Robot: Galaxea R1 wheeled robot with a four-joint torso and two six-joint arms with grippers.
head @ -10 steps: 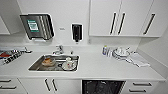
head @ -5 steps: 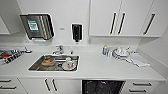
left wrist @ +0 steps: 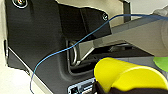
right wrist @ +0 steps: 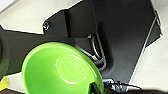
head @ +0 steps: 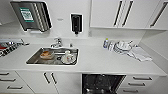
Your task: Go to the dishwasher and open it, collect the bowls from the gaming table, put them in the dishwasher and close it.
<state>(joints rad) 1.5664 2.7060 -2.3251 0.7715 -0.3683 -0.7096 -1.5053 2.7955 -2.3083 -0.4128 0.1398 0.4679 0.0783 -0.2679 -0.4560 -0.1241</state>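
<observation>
The dishwasher (head: pixel 102 83) stands open under the white counter, its dark racked interior showing at the lower edge of the head view. A light green bowl (right wrist: pixel 62 68) hangs close to the right wrist camera, above the robot's dark base, with my right gripper (right wrist: pixel 94 88) shut on its rim. In the left wrist view a yellow bowl (left wrist: pixel 125 75) sits in my left gripper (left wrist: pixel 105 88), and a sliver of the green bowl (left wrist: pixel 161 62) shows beside it. The gaming table is out of view.
A steel sink (head: pixel 33 60) holding crockery is set into the counter (head: pixel 100 62) left of the dishwasher. White dishes (head: pixel 122 46) and a cloth (head: pixel 140 54) lie at the back right. White drawers (head: pixel 141 82) and a cupboard flank the dishwasher. Wall cabinets (head: pixel 125 12) hang above.
</observation>
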